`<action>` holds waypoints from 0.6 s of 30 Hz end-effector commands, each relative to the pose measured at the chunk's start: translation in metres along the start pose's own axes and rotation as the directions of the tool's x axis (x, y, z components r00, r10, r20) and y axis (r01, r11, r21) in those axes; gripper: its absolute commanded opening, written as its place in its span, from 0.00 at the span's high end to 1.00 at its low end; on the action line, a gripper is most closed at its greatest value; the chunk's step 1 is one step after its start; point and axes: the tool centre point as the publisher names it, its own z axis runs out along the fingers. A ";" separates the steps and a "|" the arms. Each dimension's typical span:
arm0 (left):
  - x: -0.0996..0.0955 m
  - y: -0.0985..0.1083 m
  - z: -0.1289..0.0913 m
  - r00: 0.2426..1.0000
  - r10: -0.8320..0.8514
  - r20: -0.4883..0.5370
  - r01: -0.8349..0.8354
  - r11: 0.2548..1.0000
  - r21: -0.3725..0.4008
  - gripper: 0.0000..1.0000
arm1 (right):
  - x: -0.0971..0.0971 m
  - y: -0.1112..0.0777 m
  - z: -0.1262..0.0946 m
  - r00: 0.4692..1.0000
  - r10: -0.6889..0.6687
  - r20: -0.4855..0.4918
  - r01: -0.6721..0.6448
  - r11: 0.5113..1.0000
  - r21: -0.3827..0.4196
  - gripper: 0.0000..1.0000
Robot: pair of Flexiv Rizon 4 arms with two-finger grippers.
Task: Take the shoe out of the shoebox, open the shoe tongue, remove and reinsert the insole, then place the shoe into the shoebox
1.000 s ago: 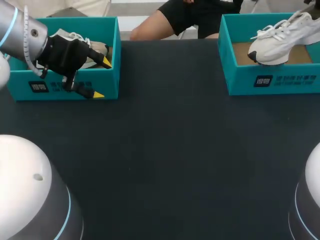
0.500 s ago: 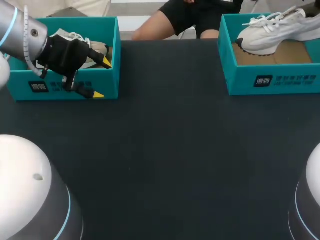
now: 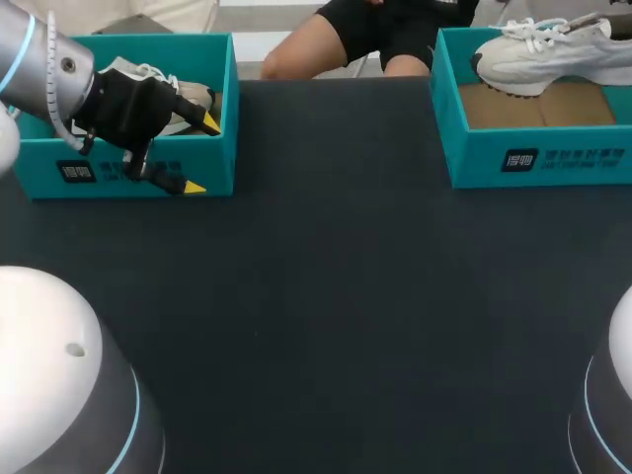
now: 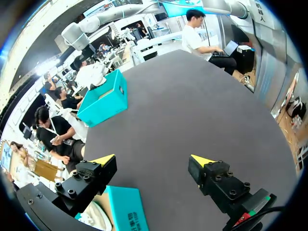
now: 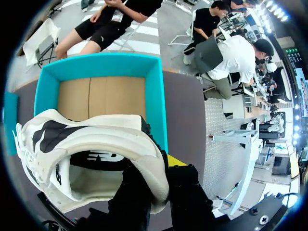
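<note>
dark matte table (image 3: 336, 276), two teal boxes at its far edge, well apart. right gripper (image 5: 161, 180): clamped on the heel collar of the white shoe (image 5: 96, 139), one finger inside the opening, the other outside the heel wall; only one yellow tip (image 5: 175, 161) shows, just past the heel. fingers stand narrowly apart, only the heel wall between them. shoe hangs clear of the right shoebox (image 5: 156, 96), sole not touching the cardboard floor. head view: white shoe (image 3: 553, 57) is above the back part of the right shoebox (image 3: 538, 163), toe toward the table's middle, heel running out of view at the right edge; the gripper itself cannot be made out there. left gripper (image 3: 202, 153): fingers wide apart, holding nothing, straddling the front wall of the left shoebox (image 3: 39, 168), one tip over the inside and one outside in front. left wrist view: left gripper (image 4: 153, 160) has both yellow tips apart with bare table ahead of them, left shoebox (image 4: 122, 209) wall under the fingers. second shoe (image 3: 148, 71) lies inside the left shoebox, partly hidden by the arm.
</note>
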 end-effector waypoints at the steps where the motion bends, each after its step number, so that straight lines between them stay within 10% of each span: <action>1: 0.001 0.000 0.000 1.000 0.000 0.000 0.000 1.000 -0.003 0.00 | 0.001 0.002 0.008 1.000 0.014 0.003 -0.014 1.000 -0.002 1.00; 18: 0.001 0.000 0.000 1.000 0.000 0.000 0.000 1.000 -0.003 0.00 | 0.013 0.019 0.048 0.997 0.068 0.032 -0.068 0.998 0.005 1.00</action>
